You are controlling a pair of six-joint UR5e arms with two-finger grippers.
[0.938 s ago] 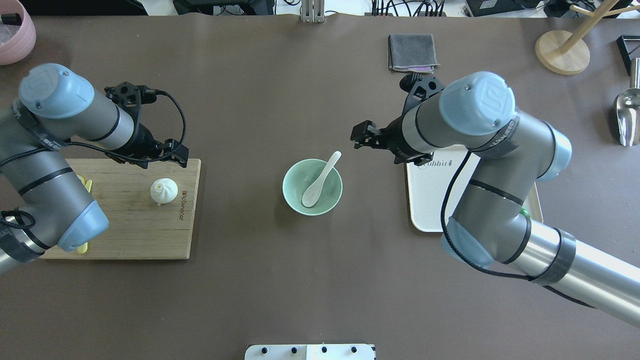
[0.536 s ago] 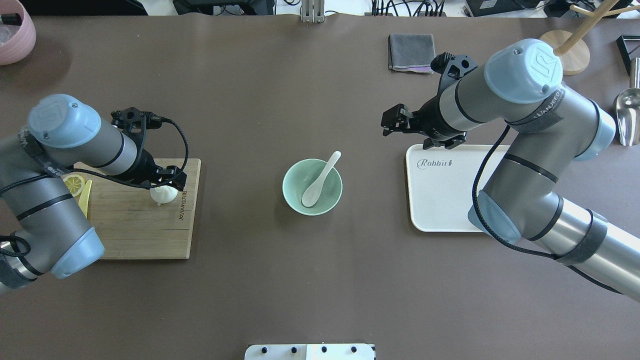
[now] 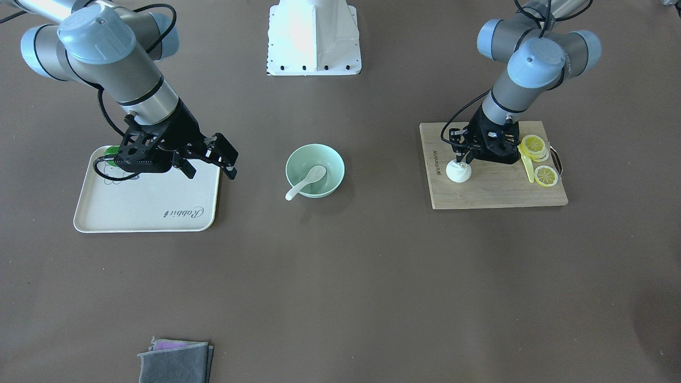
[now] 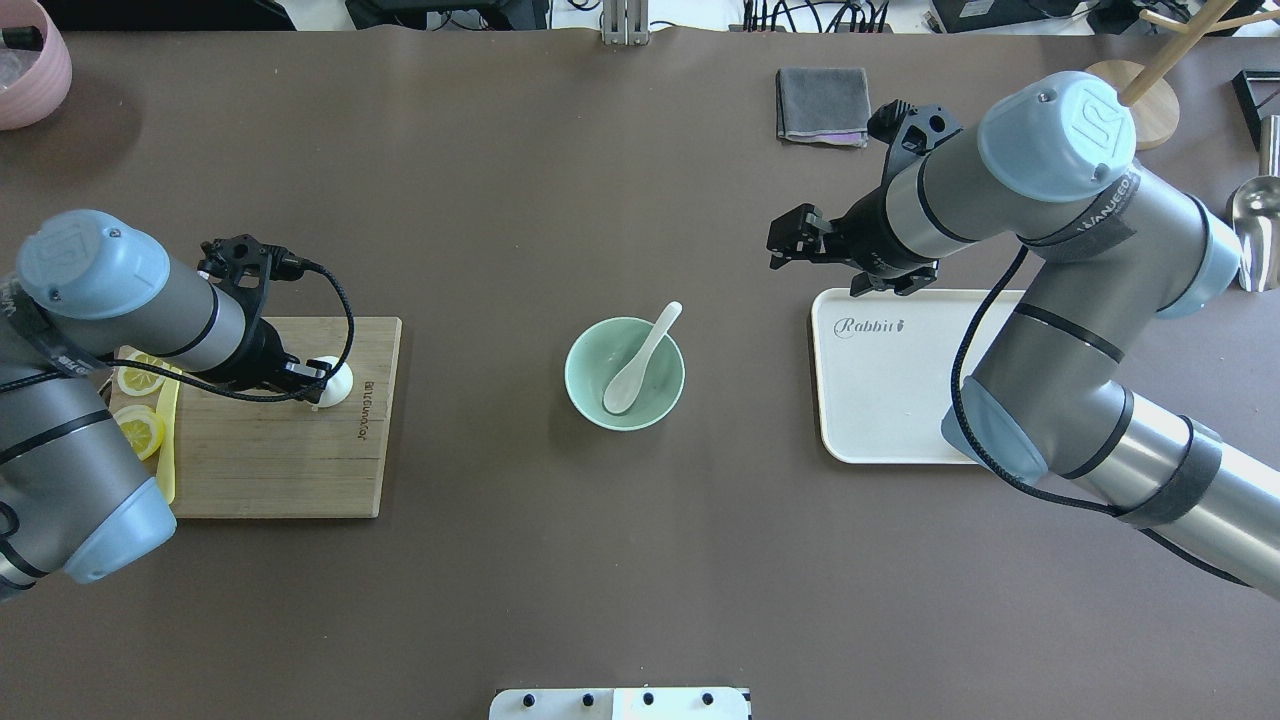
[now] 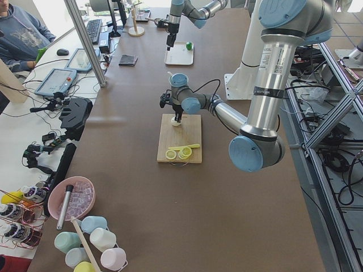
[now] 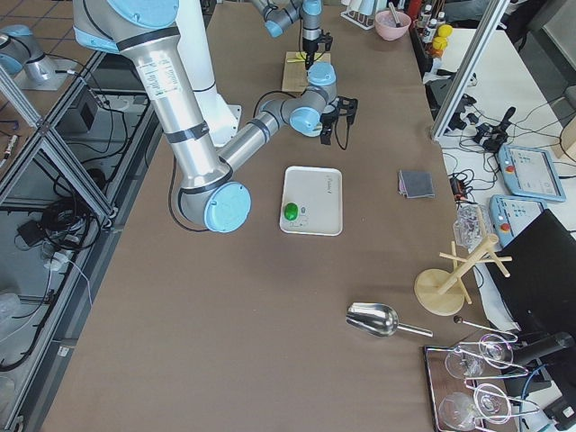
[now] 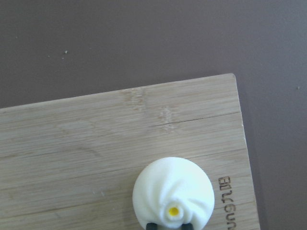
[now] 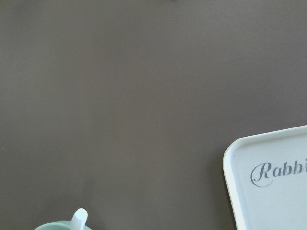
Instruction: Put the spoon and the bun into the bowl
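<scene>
Left arm bends low, its left gripper (image 3: 462,160) pointing straight down well to the left of the bowl (image 4: 588,398). The fingertips (image 7: 151,225) sit close together on the bun (image 7: 172,191); whether they pinch it is unclear. Right gripper (image 4: 783,243) hangs tilted, to the bowl's right, jaws spread.

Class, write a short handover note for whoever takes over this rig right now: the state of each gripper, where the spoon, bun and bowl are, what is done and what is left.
Left gripper: down at the bun on the wooden cutting board, fingertips at its pinched top. I cannot tell whether it has closed.
Right gripper: open and empty, above the table by the white tray.
Spoon: scoop in the mint bowl, handle over the rim. This part is done.
Left to do: lift the bun and set it in the bowl.
</scene>
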